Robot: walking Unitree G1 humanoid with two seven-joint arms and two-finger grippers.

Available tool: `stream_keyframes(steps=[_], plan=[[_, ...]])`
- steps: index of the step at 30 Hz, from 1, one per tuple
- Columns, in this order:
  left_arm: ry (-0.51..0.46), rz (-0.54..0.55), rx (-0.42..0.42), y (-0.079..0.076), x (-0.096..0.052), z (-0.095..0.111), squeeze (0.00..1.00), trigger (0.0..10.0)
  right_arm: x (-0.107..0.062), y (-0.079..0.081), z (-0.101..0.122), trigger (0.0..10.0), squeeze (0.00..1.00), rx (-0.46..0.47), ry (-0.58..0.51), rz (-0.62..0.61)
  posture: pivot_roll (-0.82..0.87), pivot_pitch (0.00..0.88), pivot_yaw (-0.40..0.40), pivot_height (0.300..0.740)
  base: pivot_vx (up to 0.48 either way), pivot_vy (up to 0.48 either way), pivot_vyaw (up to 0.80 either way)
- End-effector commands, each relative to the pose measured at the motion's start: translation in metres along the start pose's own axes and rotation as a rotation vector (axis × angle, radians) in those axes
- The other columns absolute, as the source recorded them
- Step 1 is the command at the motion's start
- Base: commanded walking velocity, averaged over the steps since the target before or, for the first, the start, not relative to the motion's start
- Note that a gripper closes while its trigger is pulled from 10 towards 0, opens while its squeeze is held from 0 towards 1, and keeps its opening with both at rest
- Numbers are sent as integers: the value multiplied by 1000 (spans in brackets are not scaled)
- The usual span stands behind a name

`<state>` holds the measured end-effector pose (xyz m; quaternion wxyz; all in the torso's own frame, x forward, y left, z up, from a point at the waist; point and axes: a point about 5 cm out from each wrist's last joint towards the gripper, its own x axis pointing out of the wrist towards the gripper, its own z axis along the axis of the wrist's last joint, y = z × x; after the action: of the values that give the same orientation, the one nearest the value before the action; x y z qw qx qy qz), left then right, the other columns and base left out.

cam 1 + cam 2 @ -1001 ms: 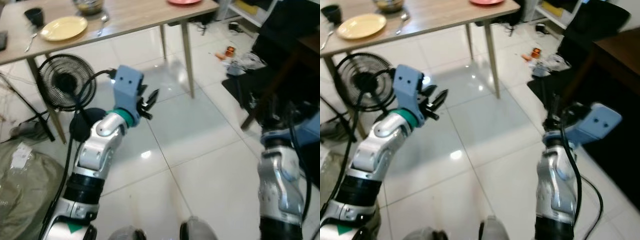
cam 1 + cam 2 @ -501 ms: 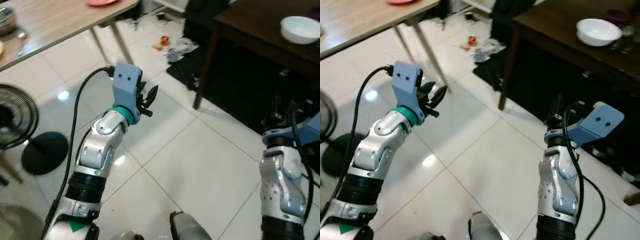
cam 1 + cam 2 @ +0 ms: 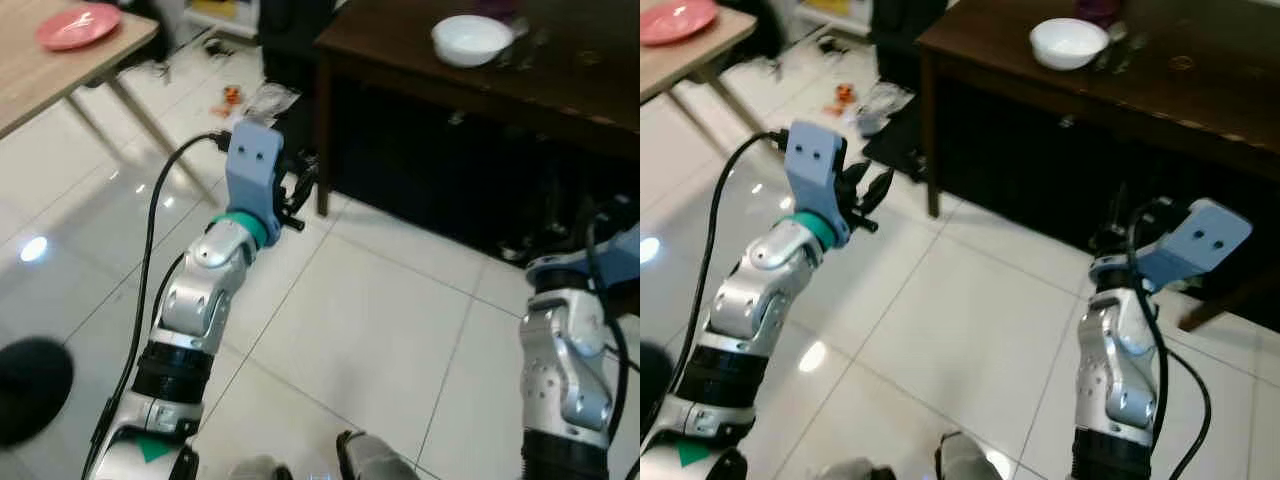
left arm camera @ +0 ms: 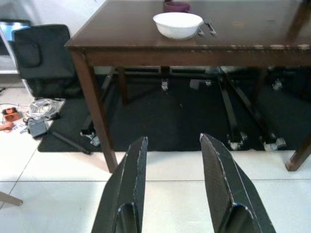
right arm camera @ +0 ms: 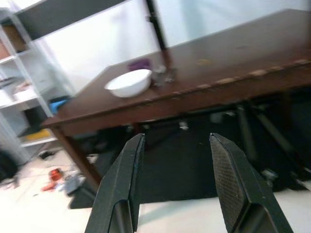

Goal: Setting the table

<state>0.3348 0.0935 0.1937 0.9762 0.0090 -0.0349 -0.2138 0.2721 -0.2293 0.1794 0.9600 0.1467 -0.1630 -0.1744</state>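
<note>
A white bowl point(image 3: 1068, 42) sits on a dark brown table point(image 3: 1200, 90) ahead of me. Behind the bowl stands a purple cup point(image 4: 177, 6), and some cutlery point(image 4: 206, 26) lies beside it. My left gripper point(image 3: 872, 190) is raised in front of the table's near corner leg, open and empty. My right gripper point(image 3: 1118, 225) is held up well short of the table's front edge, also open with nothing between its fingers. Both wrist views look past the black fingers point(image 4: 133, 165) at the table, and the bowl point(image 5: 129, 83) is well beyond reach.
A light wooden table point(image 3: 40, 75) with a pink plate point(image 3: 78, 25) stands at the far left. Small clutter and cables point(image 3: 250, 100) lie on the white tile floor near the dark table's corner leg. A black chair point(image 4: 43, 58) stands beside that corner. A black fan base point(image 3: 30, 385) is at the lower left.
The camera has swung to the right: the light table and fan slid off to the left, and the dark table with the bowl came into view. Both arms keep their pose.
</note>
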Motion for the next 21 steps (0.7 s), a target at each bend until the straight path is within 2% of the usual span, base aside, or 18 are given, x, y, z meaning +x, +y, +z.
stream_keyframes(steps=[1,5,17,21], plan=[[1,14,21,2,-1,-3,0,10000,-2,-2,-4,10000,0,-3,21,-10,-43,10,122,740,349,0,-800],[-22,39,47,5,0,-1,0,10000,-1,-1,-4,10000,0,-3,21,-4,-43,7,121,740,430,0,-800],[-21,56,46,7,1,-3,0,10000,0,0,-5,10000,0,-12,26,12,-44,3,118,740,458,0,-800],[-18,104,55,16,-3,-6,0,10000,1,6,-11,10000,0,-29,57,59,-34,3,98,740,458,0,-800]])
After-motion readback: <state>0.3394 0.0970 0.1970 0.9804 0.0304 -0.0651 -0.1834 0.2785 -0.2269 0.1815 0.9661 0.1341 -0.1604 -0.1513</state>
